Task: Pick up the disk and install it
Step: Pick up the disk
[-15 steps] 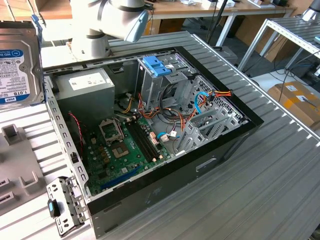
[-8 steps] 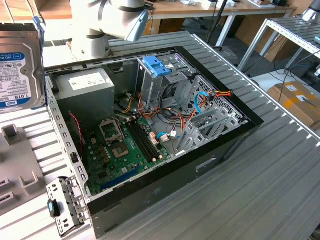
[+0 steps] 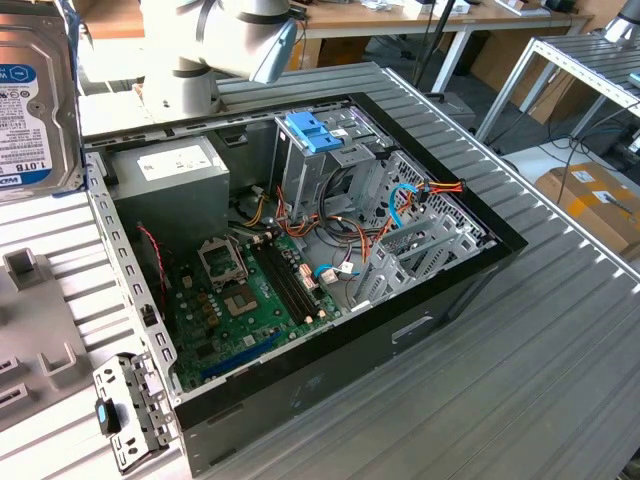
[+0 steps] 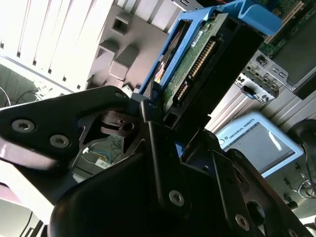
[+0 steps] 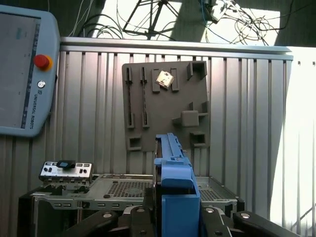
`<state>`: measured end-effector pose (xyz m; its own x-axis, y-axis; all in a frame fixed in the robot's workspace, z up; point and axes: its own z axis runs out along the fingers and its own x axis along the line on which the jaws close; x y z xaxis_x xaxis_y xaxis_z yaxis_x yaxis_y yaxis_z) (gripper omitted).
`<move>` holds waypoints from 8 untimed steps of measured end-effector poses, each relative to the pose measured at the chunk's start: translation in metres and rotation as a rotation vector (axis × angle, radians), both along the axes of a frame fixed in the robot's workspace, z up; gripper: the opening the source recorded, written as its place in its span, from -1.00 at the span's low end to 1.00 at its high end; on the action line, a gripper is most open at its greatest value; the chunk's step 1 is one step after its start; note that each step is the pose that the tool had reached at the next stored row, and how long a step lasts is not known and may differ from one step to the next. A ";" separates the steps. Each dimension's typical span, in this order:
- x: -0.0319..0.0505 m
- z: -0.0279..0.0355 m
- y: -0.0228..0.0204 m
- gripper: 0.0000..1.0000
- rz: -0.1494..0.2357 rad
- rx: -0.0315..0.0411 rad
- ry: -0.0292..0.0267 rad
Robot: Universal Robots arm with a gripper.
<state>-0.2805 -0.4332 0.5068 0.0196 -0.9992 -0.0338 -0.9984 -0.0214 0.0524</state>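
Claw pinching the disk at its connector end. In the second wrist view one black finger bears on a blue-railed side and its partner on the opposite side, with the rows of connector pins just past the tips. Blue rails frame both long edges of the disk, and a blue tab closes its far end. In the first wrist view the disk is seen edge-on, rising from between the sides of the claw with a finger touching it on either side. In the exterior view the disk hangs label toward the camera at the exterior view's left edge. It is off the table, outside the open computer case and well apart from the drive cage, which carries a blue bracket on top. The grey power supply fills the case corner nearest the disk, with the green motherboard beside it. Beyond the disk's far end, the first wrist view shows a grey fixture tray on the ribbed table, a teach pendant beside it, and a small metal plate near the case rim.
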 end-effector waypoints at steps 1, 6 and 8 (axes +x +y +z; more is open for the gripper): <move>0.0000 0.0000 0.0000 -0.27 0.000 0.0001 -0.0001; 0.0000 0.0000 -0.0001 -0.27 0.000 0.0000 0.0000; 0.0000 0.0000 -0.0001 -0.27 0.000 0.0000 0.0000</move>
